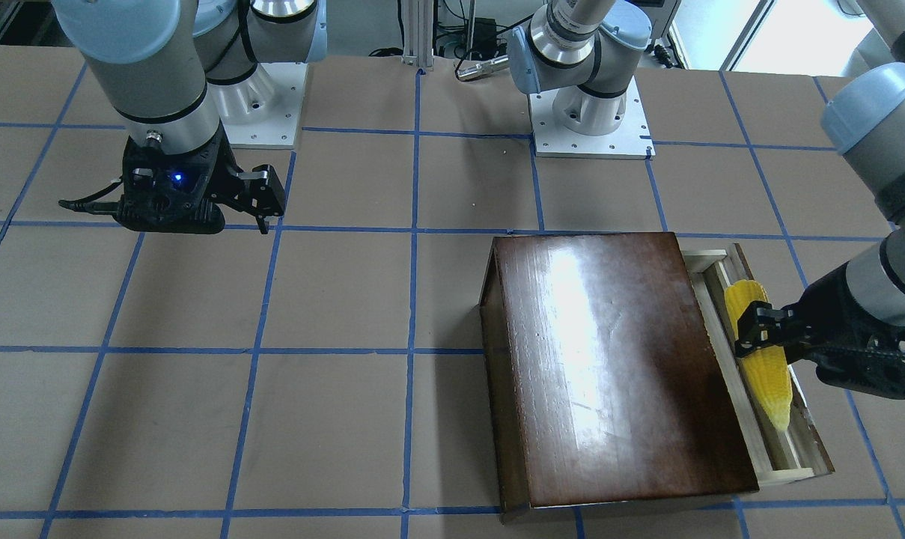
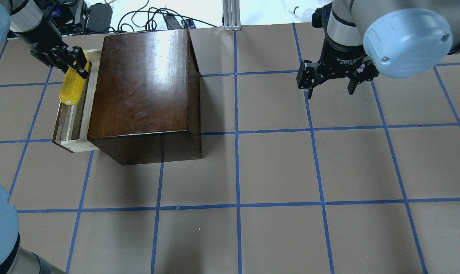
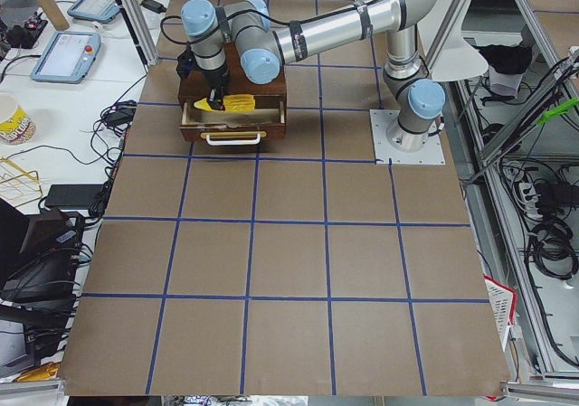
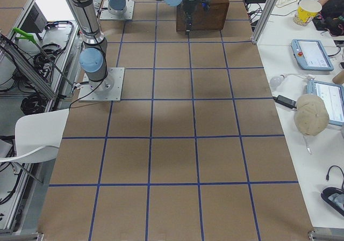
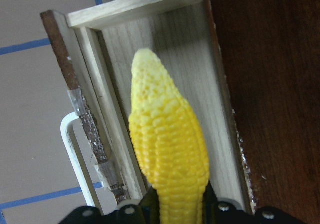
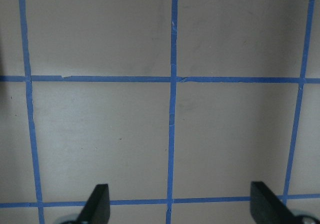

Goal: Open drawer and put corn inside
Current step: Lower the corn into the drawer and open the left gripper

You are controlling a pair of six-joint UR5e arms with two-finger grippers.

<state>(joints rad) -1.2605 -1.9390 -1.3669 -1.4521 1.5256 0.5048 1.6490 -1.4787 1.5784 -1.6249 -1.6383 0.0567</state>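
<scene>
Corn [image 1: 768, 378] is pinched in my left gripper [image 1: 750, 329] over the open drawer [image 1: 785, 474]; my right gripper [image 2: 330, 85] hangs spread.

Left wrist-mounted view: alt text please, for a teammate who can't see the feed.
A yellow corn cob, gripped at its thick end by the left gripper, points away over the pale wooden floor of the open drawer. Its dark front panel and white handle lie to the left, the dark wooden box to the right.

left wrist: corn [image 5: 167, 154] base cut off at 6 o'clock | overhead: left gripper [image 2: 77, 65] hides corn's 12 o'clock part from you
</scene>
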